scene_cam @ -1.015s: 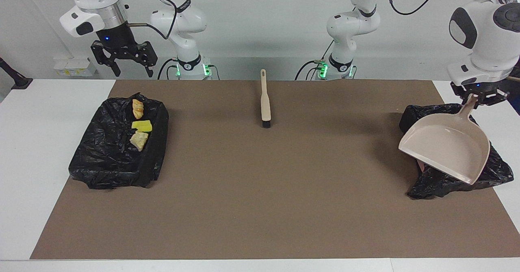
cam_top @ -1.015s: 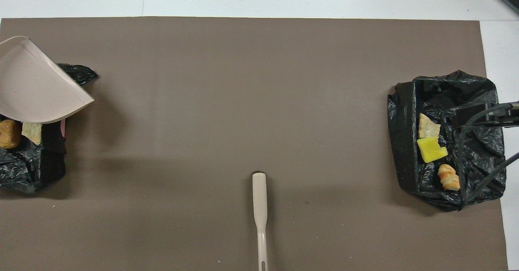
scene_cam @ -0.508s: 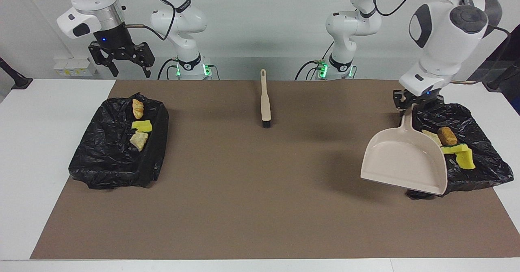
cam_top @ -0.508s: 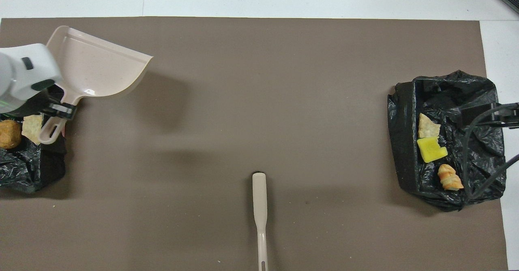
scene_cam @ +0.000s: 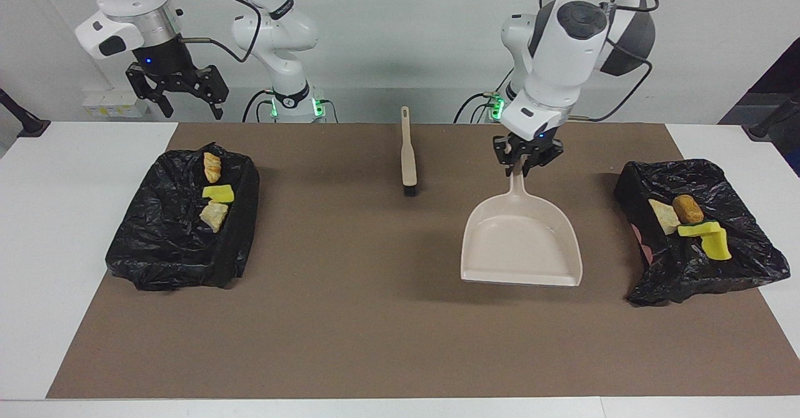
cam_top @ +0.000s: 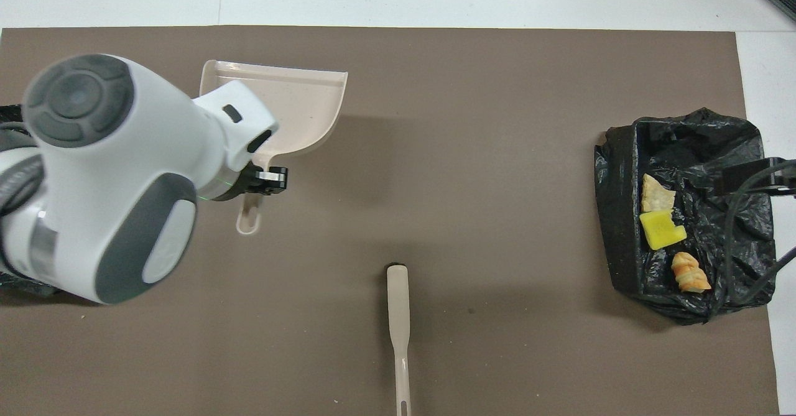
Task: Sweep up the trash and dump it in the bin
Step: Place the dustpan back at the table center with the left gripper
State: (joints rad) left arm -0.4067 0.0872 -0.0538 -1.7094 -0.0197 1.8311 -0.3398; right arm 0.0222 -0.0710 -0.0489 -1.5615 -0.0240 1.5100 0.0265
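Trash sits in two heaps, each inside a bin lined with crinkled, glossy black plastic. In the bin at the left arm's end of the tabletop lie a pale crusty lump, a rounded tan-brown lump and spongy yellow chunks, one edged in green. In the bin at the right arm's end lie a flaky orange bread-like lump, a blocky yellow sponge piece and a rough pale crust, in a row along the wall that faces the table's middle.

Seen from across the table, the dustpan is a smooth, beige plastic scoop with a flat lip and low curved walls, its narrow handle at twelve o'clock and its mouth at six. The left end effector is clamped tight on that handle, over the matte brown mat that covers the white tabletop. The slim beige brush, with short dark bristles, lies flat at the dustpan's ten o'clock.

The right end effector waits in the air with its black fingers spread wide, holding nothing, above the table's edge beside its bin.
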